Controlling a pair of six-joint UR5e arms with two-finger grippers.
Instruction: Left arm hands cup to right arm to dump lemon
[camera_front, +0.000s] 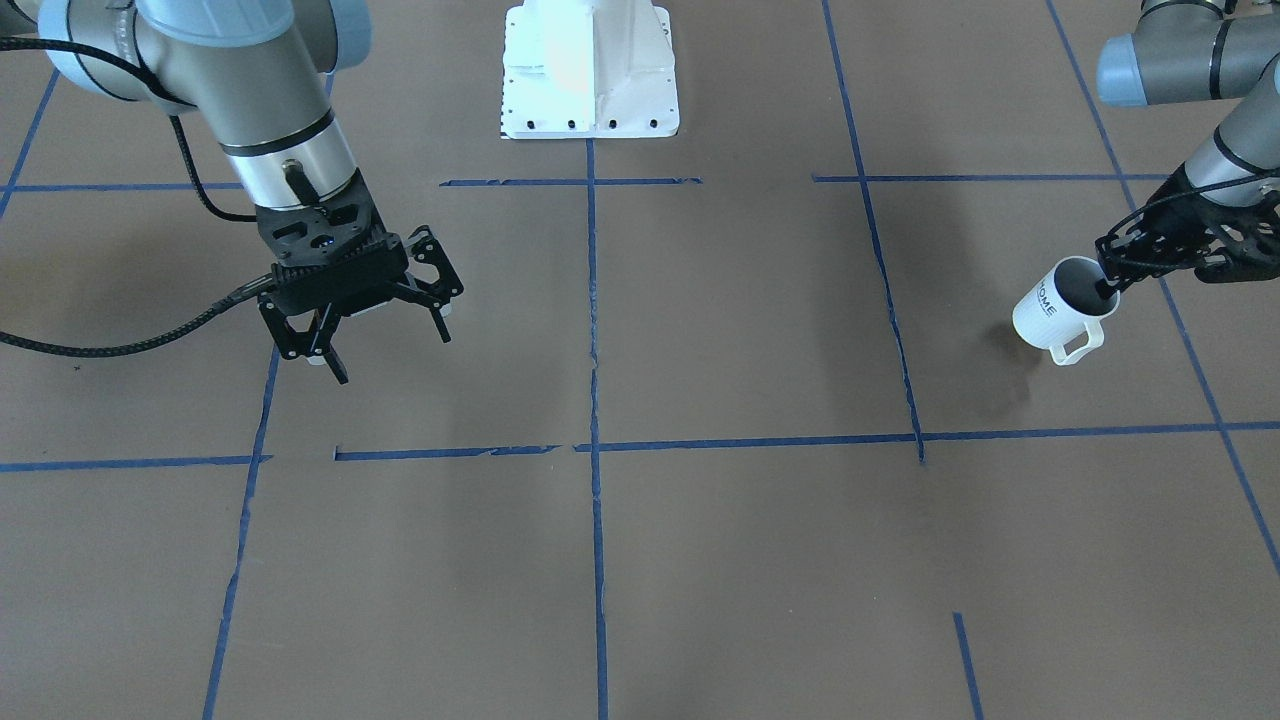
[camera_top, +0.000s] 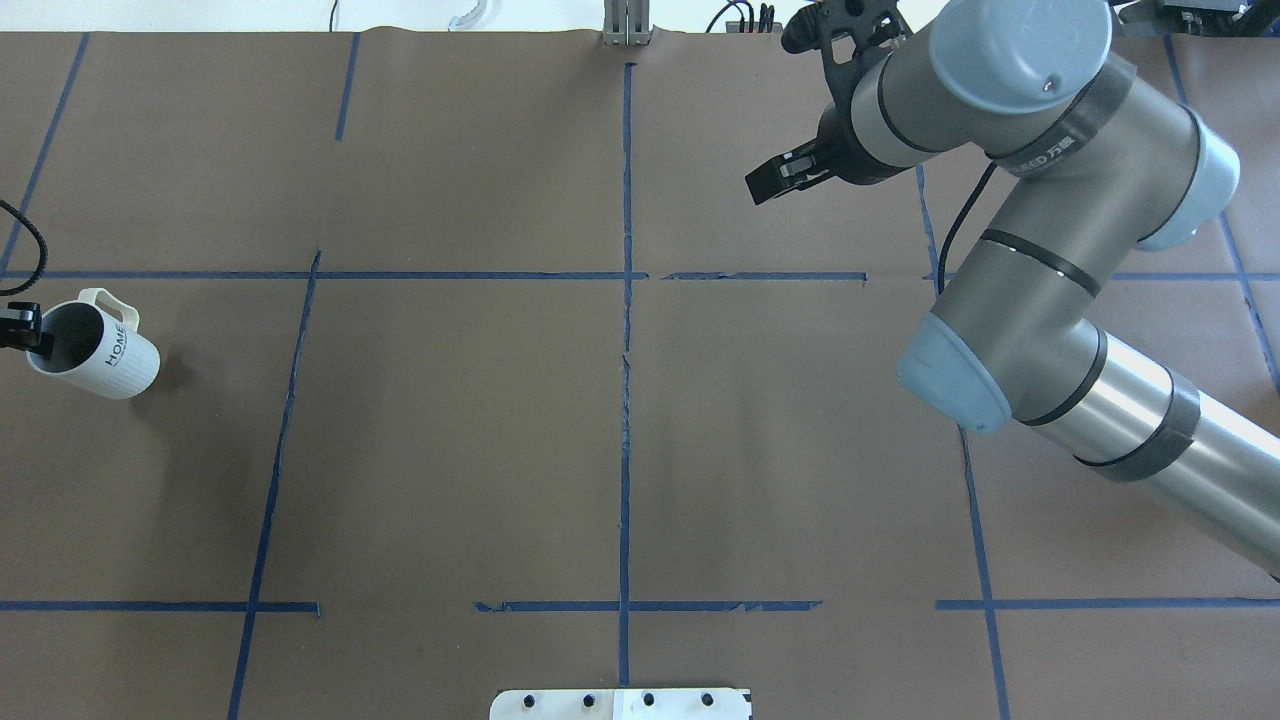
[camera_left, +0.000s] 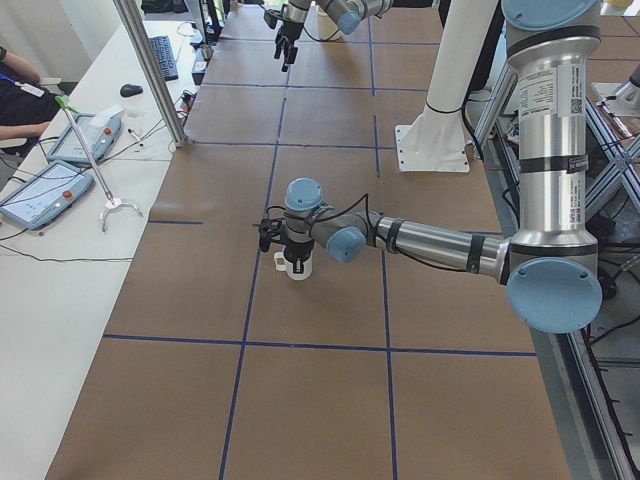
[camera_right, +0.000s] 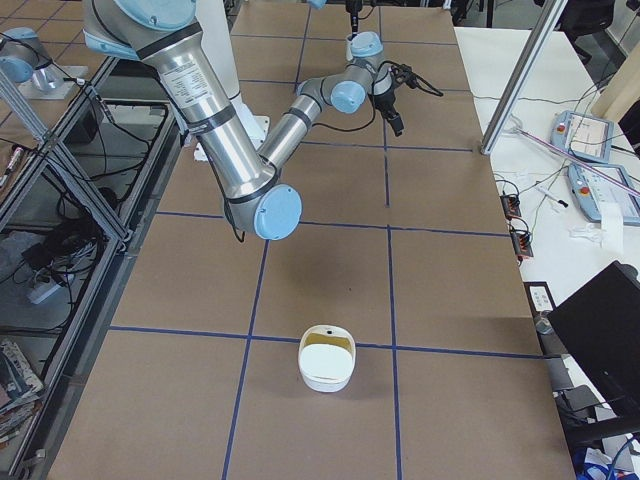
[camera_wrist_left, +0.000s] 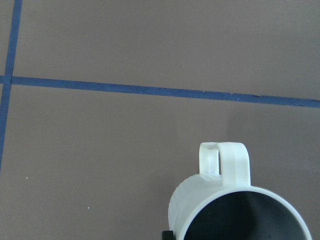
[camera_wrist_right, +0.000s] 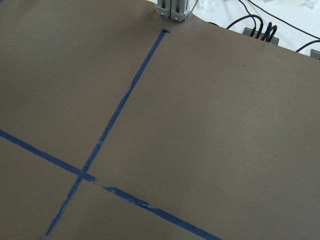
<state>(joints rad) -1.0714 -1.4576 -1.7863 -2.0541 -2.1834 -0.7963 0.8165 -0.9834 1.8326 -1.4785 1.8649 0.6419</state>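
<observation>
The white cup (camera_front: 1058, 308) with "HOME" lettering hangs tilted from my left gripper (camera_front: 1110, 283), which is shut on its rim with one finger inside. It also shows in the overhead view (camera_top: 98, 350), the left wrist view (camera_wrist_left: 235, 200) and the exterior left view (camera_left: 298, 263). Its shadow lies apart from it, so it seems slightly off the table. Its inside looks dark; the lemon is hidden. My right gripper (camera_front: 390, 352) hangs open and empty over the other side of the table, far from the cup, and shows in the overhead view (camera_top: 815, 100).
The white robot base (camera_front: 590, 70) stands at the middle of the table's robot side. A white bowl (camera_right: 326, 358) with a yellowish inside sits near the table's right end. Blue tape lines (camera_top: 626, 300) cross the brown table. Tablets and cables lie on the operators' side table (camera_left: 60, 170).
</observation>
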